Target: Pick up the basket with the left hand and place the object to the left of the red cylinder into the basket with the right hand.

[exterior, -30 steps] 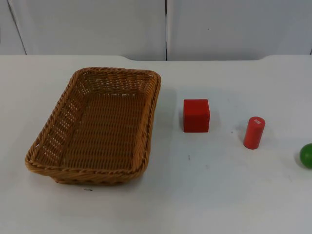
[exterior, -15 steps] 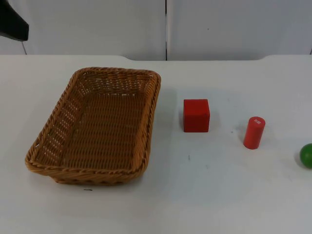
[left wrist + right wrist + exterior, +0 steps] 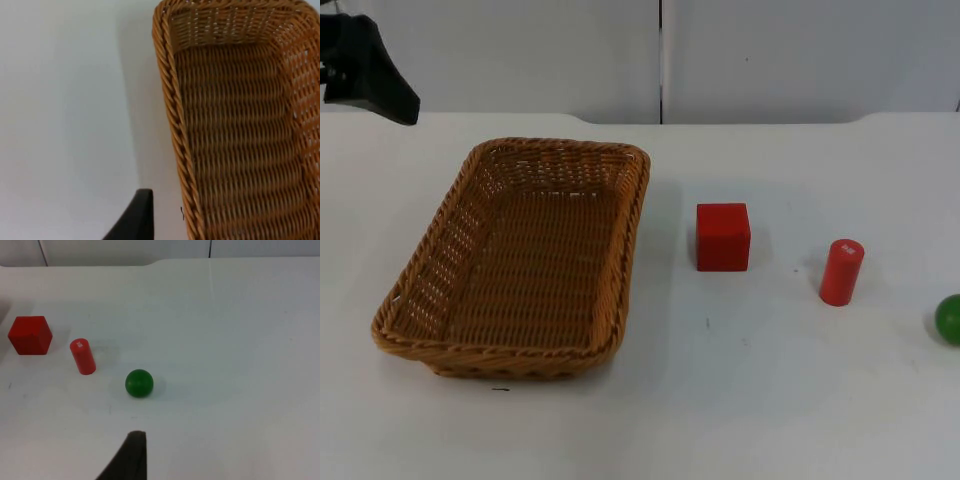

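A brown wicker basket (image 3: 500,358) lies empty on the left half of the white table. To its right rests a red cube (image 3: 723,237), and further right a red cylinder (image 3: 841,271) stands upright, so the cube is the object left of the cylinder. My left gripper (image 3: 382,88) hangs at the far left, behind the basket's back left corner and apart from it. In the left wrist view the basket (image 3: 176,125) lies just beside the gripper (image 3: 135,217). The right wrist view takes in the cube (image 3: 30,335), the cylinder (image 3: 83,356) and my right gripper (image 3: 131,455) well short of them.
A green ball (image 3: 950,319) sits at the top view's right edge, right of the cylinder, seen too as the ball (image 3: 139,383) in the right wrist view. The grey partition wall (image 3: 660,55) closes the back of the table.
My left arm has come into the top view from the upper left corner and moved right and down towards the basket. The basket, cube, cylinder and ball have not moved.
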`<state>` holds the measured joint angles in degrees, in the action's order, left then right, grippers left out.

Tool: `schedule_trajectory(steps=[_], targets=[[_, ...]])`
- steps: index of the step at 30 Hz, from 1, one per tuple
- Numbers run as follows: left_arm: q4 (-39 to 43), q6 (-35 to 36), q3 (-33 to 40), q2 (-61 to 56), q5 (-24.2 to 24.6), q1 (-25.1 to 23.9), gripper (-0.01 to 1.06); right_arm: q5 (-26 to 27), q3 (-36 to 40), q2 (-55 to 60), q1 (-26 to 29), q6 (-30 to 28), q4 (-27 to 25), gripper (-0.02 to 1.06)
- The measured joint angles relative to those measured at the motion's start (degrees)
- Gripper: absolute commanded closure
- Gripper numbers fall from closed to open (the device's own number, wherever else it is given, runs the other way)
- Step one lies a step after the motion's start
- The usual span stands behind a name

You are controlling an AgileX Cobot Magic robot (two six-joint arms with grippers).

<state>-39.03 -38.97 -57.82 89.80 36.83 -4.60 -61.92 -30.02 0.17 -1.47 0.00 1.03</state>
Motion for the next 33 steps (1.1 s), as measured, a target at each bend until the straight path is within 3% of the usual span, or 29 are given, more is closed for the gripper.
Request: schedule_trajectory(steps=[12, 20, 26, 33], targets=[[2.9, 0.2, -7.3, 13.1, 1.3, 0.0, 0.0, 0.0, 0.0, 0.0, 0.0, 0.0, 0.0, -0.01], [2.9, 0.2, -7.8, 17.7, 1.5, 0.0, 0.0, 0.0, 0.0, -0.2, 0.0, 0.0, 0.0, -0.01], [3.1, 0.2, -10.6, 20.9, 1.4, 2.2, 0.0, 0.0, 0.1, -0.1, 0.0, 0.0, 0.0, -0.01], [4.5, 1.6, -17.1, 27.2, 5.5, 2.8, 0.0, -0.1, 0.1, -0.1, 0.0, 0.0, 0.0, -0.01]])
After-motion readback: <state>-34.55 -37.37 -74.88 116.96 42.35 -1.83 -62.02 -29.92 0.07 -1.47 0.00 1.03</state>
